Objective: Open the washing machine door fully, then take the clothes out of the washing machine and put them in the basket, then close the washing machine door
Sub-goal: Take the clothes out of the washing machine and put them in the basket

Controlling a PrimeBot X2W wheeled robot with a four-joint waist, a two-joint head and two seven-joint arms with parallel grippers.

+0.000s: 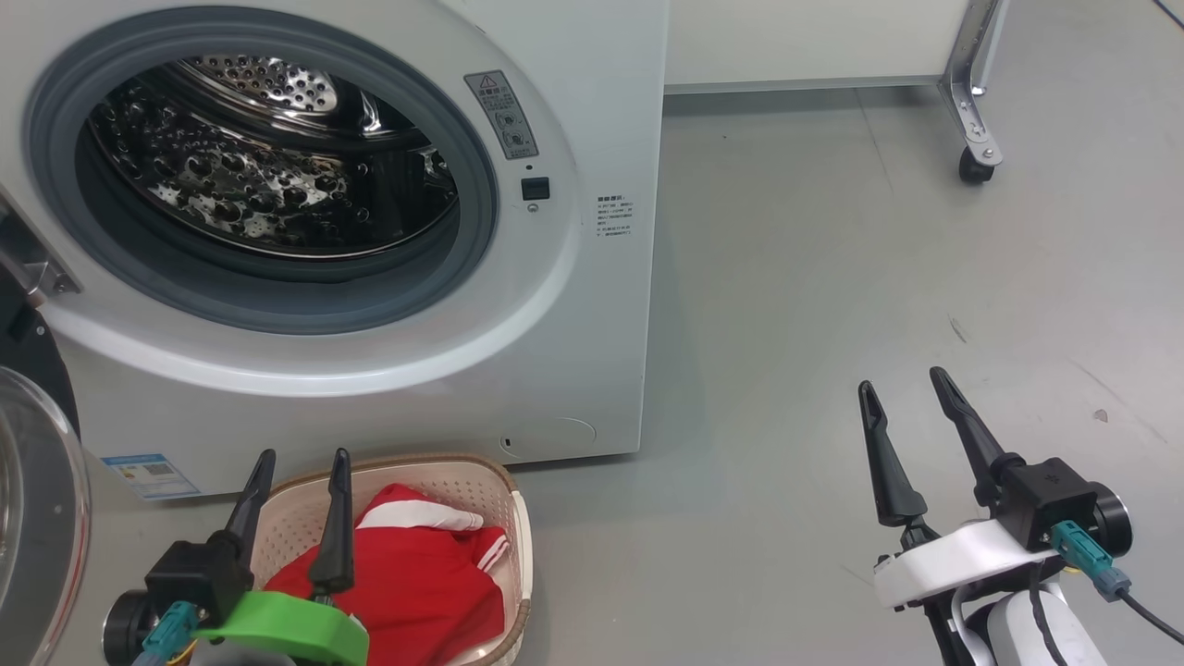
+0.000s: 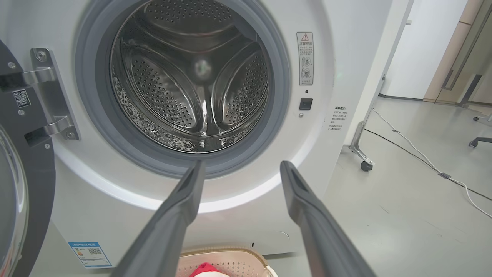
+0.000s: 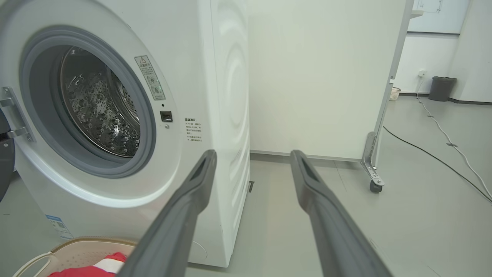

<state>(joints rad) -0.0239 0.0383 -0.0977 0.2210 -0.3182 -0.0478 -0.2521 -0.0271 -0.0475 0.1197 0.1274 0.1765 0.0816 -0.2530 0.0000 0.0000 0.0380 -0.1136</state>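
Note:
The white washing machine (image 1: 573, 305) stands with its steel drum (image 1: 268, 157) bare of fabric. Its door (image 1: 37, 499) hangs swung wide open at the left edge, black ring and glass bowl partly cut off; the left wrist view shows the door (image 2: 23, 165) on its hinge. The red clothes (image 1: 416, 573) with white stripes lie in the cream basket (image 1: 504, 486) on the floor before the machine. My left gripper (image 1: 303, 458) hovers open over the basket's near left side, holding nothing. My right gripper (image 1: 902, 388) stands open over bare floor, well to the right.
A white panel on a metal leg with a caster (image 1: 976, 162) stands at the back right. Cables (image 2: 423, 154) run across the grey floor beyond it. A dark bin (image 3: 442, 87) sits far off by the wall.

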